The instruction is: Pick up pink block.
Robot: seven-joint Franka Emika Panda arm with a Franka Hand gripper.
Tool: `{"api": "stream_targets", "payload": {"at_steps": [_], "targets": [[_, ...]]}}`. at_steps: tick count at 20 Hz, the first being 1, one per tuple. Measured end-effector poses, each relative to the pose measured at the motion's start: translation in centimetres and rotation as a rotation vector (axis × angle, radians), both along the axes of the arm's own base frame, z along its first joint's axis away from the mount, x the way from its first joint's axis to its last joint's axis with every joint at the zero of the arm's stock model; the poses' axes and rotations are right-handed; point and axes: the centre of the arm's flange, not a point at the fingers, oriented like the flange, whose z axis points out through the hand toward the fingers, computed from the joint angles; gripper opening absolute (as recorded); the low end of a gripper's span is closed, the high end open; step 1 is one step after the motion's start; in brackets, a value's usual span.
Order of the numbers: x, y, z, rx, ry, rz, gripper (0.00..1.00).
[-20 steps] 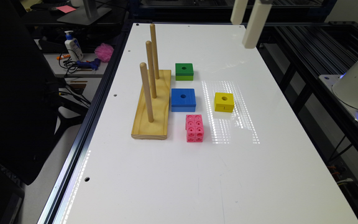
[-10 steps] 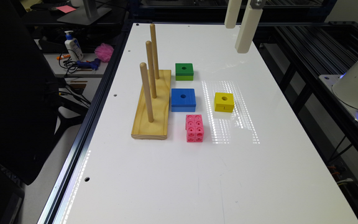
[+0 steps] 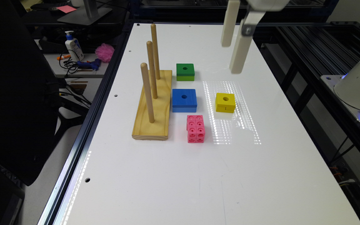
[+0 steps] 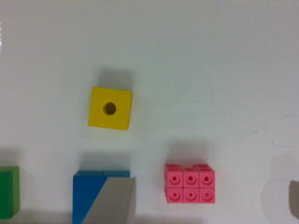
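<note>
- Exterior view: the white bench [image 3: 261, 175] carries a wooden peg base [image 3: 153, 107] with three upright pegs; beside it, toward the exterior view's right, lie the green block [image 3: 185, 72], the blue block [image 3: 184, 100] and the pink block [image 3: 195, 128] in a line.
- The pink block lies flat, just beside the blue block but apart from it, near the peg base; bare bench lies open on its near side and toward the exterior view's right.
- The yellow cube [image 3: 225, 102] sits apart, toward the exterior view's right of the blue block.
- The claw [image 3: 233, 43] hangs high above the far bench, well apart from the pink block, its two fingers spread and holding nothing.
- Wrist view: the pink block [image 4: 189, 183] and yellow cube [image 4: 110, 108] stand free; a grey fingertip [image 4: 114, 203], probably out of focus, overlaps the blue block [image 4: 91, 193].
</note>
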Motion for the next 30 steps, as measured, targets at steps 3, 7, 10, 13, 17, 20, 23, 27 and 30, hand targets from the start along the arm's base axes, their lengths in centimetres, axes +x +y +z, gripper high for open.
{"api": "stream_targets", "payload": {"at_steps": [3,7,10,13,17,20,23,27,30], "targets": [[0.0,0.0,-0.2,0.0,0.003,0.0,1.0],[0.1,0.0,-1.5,-0.001,0.016,0.0,1.0],[0.5,0.1,-2.9,0.002,0.019,-0.001,1.0],[0.7,0.2,-3.5,0.004,0.018,0.0,1.0],[0.7,0.8,-3.4,0.005,0.012,0.001,1.0],[0.7,1.1,-3.3,0.006,0.009,-0.001,1.0],[0.6,1.4,-3.4,0.007,0.008,-0.002,1.0],[1.0,1.5,-5.0,0.011,0.01,-0.002,1.0],[1.3,1.6,-6.3,0.016,0.008,-0.003,1.0]]}}
